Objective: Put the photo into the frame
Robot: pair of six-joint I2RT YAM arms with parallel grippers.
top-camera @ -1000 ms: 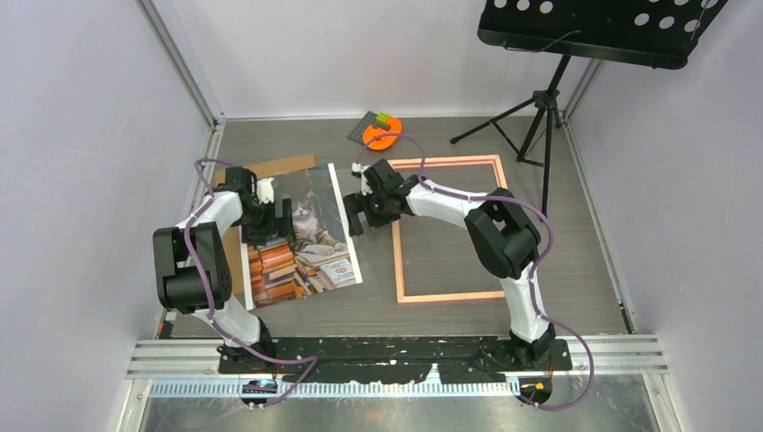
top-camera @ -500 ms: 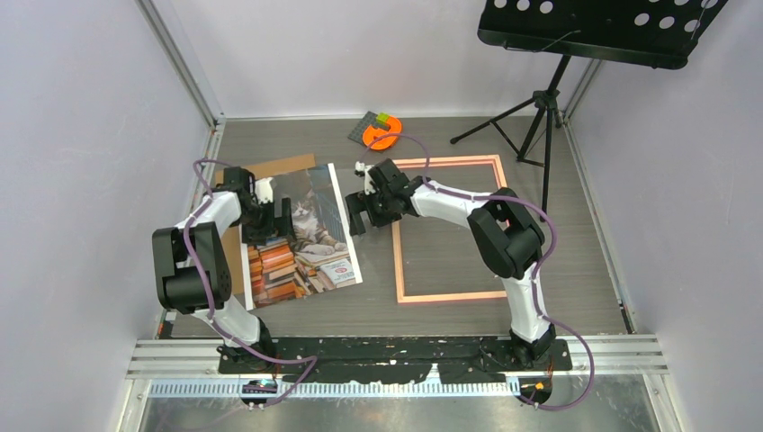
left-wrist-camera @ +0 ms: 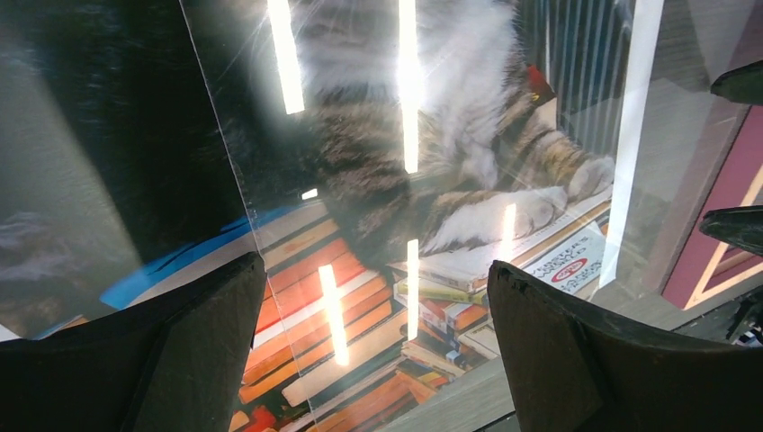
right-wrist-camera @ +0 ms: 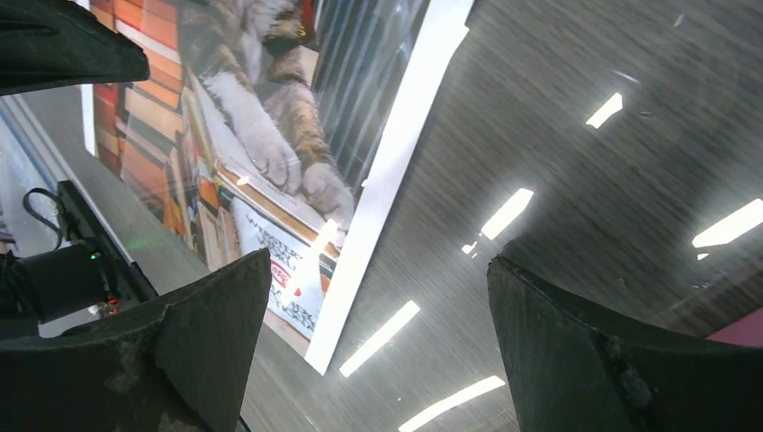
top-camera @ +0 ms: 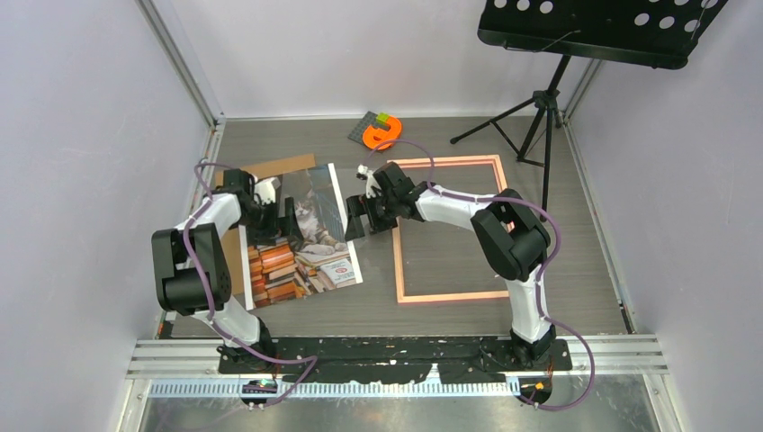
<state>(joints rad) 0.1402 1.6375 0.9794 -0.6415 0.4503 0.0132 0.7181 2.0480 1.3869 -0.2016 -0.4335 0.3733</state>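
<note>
Top cam sits high at the near edge, looking down over the whole table (top-camera: pixel 378 306); both wrist cams stare close-up at the photo (left-wrist-camera: pixel 450 180).

the photo (top-camera: pixel 301 238) is paper with a glossy face; in the left wrist view, bright streaks of light glare off a clear sheet lying over it. the table (top-camera: pixel 585 225) has a dark grey wood-grain surface, finely streaked, partly under the clear sheet that mirrors the lamps. the frame (top-camera: pixel 447 229) looks thin, smooth and matt, in salmon pink. the backing board (top-camera: pixel 274 167) is plain brown and dull, like cardboard. the left gripper (left-wrist-camera: pixel 376 306) and right gripper (right-wrist-camera: pixel 378 297) have black matt fingers (right-wrist-camera: pixel 576 360) with a grainy, rough skin. the arm shells (top-camera: pixel 450 205) are smooth white plastic. the music stand (top-camera: pixel 585 31) is black perforated metal.
</note>
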